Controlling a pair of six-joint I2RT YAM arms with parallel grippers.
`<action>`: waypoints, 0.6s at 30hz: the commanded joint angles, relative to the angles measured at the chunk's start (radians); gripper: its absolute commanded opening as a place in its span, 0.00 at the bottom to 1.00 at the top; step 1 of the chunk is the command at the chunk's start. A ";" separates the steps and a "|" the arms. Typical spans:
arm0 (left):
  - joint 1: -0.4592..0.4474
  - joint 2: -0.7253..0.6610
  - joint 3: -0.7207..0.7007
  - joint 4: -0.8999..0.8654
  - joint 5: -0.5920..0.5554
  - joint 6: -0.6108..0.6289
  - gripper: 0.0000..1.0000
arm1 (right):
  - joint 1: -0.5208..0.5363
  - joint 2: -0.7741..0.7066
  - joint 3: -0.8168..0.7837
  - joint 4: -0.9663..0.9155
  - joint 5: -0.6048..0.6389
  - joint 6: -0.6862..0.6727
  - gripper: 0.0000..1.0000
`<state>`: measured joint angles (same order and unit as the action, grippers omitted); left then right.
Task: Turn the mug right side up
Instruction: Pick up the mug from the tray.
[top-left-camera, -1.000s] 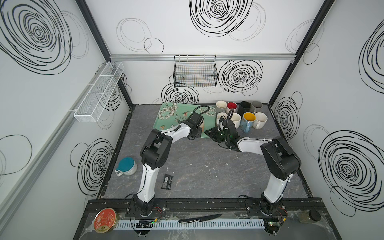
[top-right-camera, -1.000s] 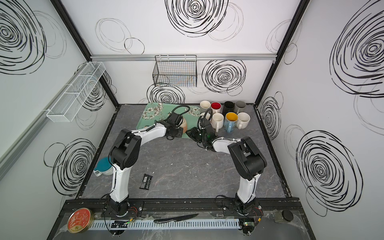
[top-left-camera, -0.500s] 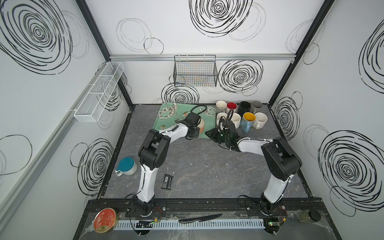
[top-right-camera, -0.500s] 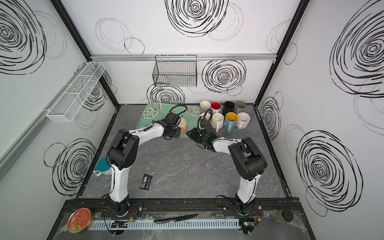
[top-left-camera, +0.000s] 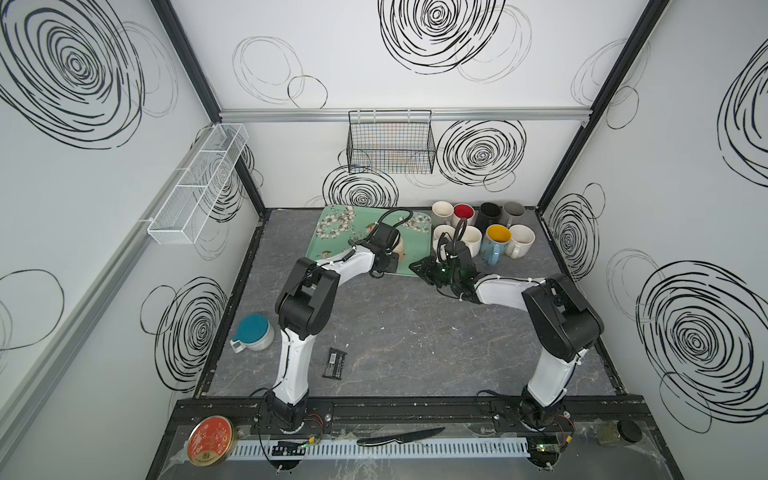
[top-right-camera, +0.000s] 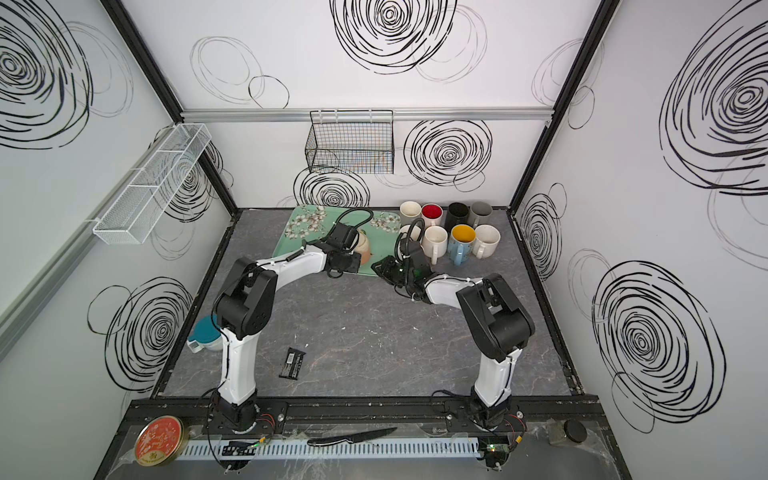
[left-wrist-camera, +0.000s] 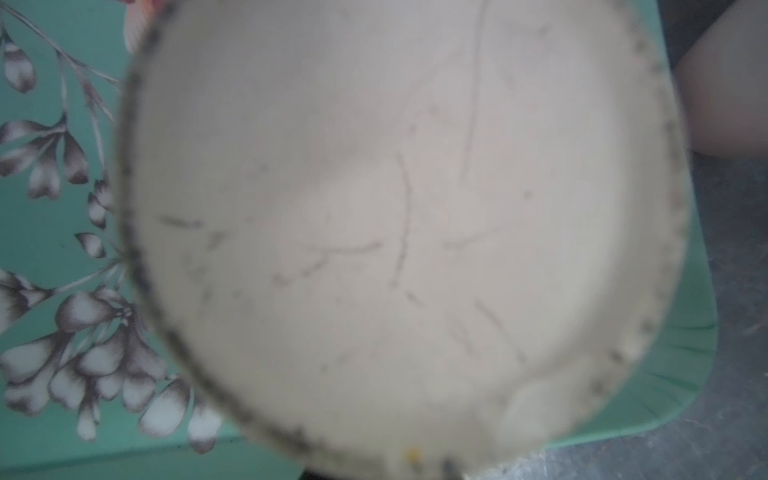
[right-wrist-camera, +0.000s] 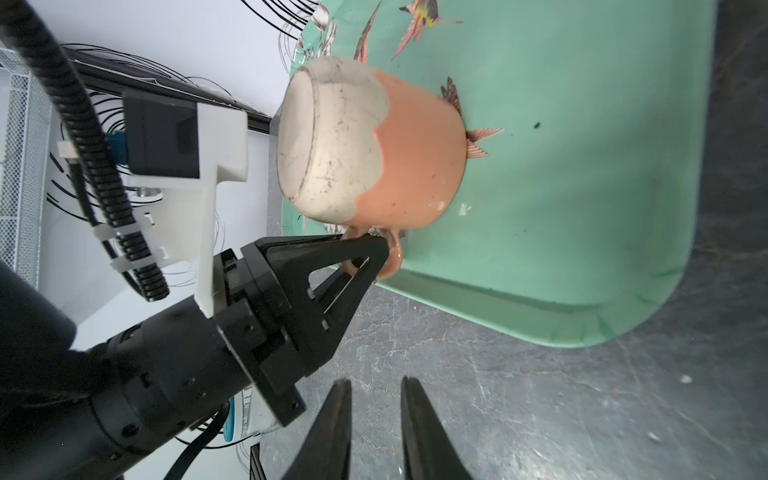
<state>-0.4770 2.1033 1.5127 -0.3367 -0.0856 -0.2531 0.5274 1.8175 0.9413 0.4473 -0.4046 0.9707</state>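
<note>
Two grippers, one grip: left gripper (right-wrist-camera: 376, 249) is clamped tight on the handle (right-wrist-camera: 394, 262) of the mug (right-wrist-camera: 374, 153), which sits upside down on the green tray (right-wrist-camera: 582, 187), rim down, its beige base up and filling the left wrist view. Right gripper (right-wrist-camera: 376, 384) hangs over the grey table (right-wrist-camera: 540, 395) just beside the tray's edge, jaws a narrow gap apart, holding and touching nothing.

1. The mug (right-wrist-camera: 411, 166) has a peach glaze, with a bare, scuffed beige base.
2. It stands upside down, rim flat on the green tray (right-wrist-camera: 582, 187), with its handle toward the tray's near edge.
</note>
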 joint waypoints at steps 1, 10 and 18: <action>0.006 -0.056 -0.006 0.028 -0.009 0.015 0.00 | -0.003 0.011 -0.020 0.055 -0.019 0.033 0.27; 0.057 -0.215 -0.118 0.191 0.144 -0.091 0.00 | -0.020 -0.026 -0.033 0.114 -0.048 0.083 0.31; 0.150 -0.397 -0.345 0.663 0.495 -0.415 0.00 | -0.025 -0.013 -0.001 0.282 -0.180 0.200 0.32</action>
<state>-0.3523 1.7866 1.1927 -0.0444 0.2302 -0.5091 0.5030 1.8179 0.9161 0.6163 -0.5110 1.1084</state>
